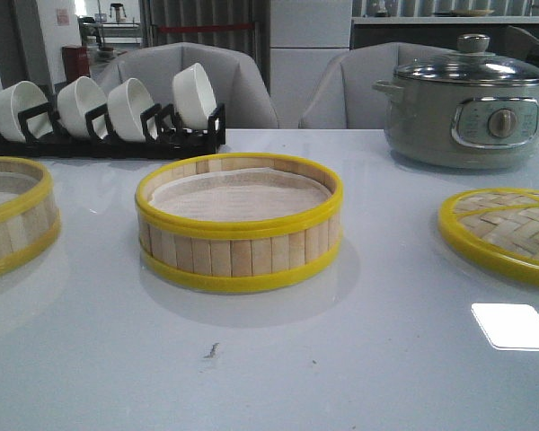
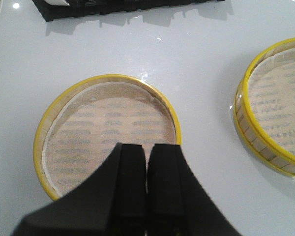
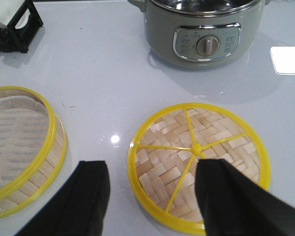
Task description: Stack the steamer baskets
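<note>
Two round steamer baskets with pale bamboo slats, yellow rims and white liners stand on the table. One basket (image 1: 240, 224) sits in the middle, also the basket (image 2: 275, 103) and the basket (image 3: 19, 147) in the wrist views. The other basket (image 1: 13, 215) is at the left edge; the same left basket (image 2: 108, 132) lies under my left gripper (image 2: 147, 147), which hangs above it, shut and empty. The woven lid (image 1: 508, 232) lies flat at the right. My right gripper (image 3: 152, 172) is open above the lid (image 3: 199, 157), one finger over the lid, one over bare table.
A black rack (image 1: 108, 139) with several white bowls (image 1: 193, 94) stands at the back left. A grey-green electric pot (image 1: 467, 103) with a glass lid stands at the back right, behind the woven lid. Grey chairs stand beyond the table's far edge.
</note>
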You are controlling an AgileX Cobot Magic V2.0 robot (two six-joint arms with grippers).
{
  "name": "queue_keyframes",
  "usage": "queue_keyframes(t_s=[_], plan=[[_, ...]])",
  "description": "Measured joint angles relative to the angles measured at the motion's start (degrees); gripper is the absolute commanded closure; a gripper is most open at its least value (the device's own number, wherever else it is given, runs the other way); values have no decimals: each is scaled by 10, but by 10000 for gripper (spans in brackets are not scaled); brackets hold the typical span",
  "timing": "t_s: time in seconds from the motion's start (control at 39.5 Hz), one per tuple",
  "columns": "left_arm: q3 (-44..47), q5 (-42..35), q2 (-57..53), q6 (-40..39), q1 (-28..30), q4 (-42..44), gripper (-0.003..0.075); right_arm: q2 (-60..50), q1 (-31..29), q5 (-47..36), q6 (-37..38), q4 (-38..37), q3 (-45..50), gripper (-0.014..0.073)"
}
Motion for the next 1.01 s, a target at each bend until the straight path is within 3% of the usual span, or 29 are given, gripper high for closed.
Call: queue_keyframes(t_s=[0.28, 0.35, 0.58, 1.01], plan=[[0, 0, 25, 17, 0, -9, 633, 78, 0, 15, 0, -9, -52, 97], [0, -1, 32, 39, 0, -27, 597, 88, 0, 17, 0, -9, -55, 97], [0, -25, 72, 58, -1, -53, 243, 93, 0, 19, -1, -9, -56, 97], [-2, -87, 235, 60, -1, -95, 280, 93, 0, 19, -1, -10, -56, 97]])
